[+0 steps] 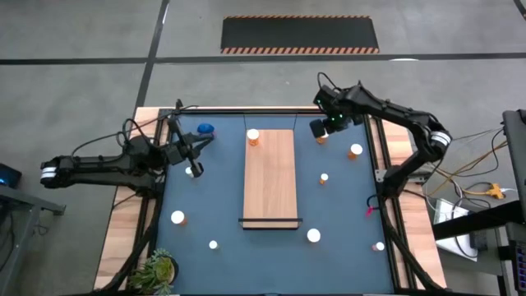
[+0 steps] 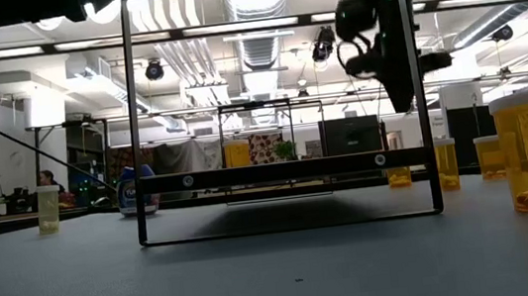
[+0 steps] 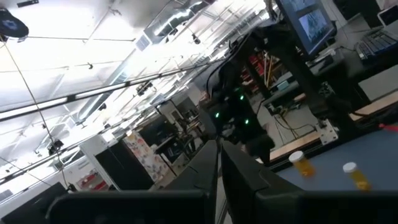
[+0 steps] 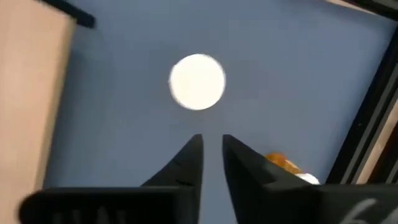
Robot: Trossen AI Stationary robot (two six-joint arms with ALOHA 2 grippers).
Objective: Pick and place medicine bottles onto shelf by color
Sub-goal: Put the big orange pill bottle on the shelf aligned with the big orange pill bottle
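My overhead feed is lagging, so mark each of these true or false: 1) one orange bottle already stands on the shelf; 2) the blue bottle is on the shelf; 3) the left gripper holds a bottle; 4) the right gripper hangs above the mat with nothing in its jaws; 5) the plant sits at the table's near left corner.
1) True: one orange bottle stands at the far end of the shelf.
2) False: the blue bottle is on the mat, left of the shelf.
3) False: the left gripper has its jaws shut on nothing.
4) True: the right gripper hangs over a white-capped bottle, jaws slightly apart and empty.
5) True: the plant is there.
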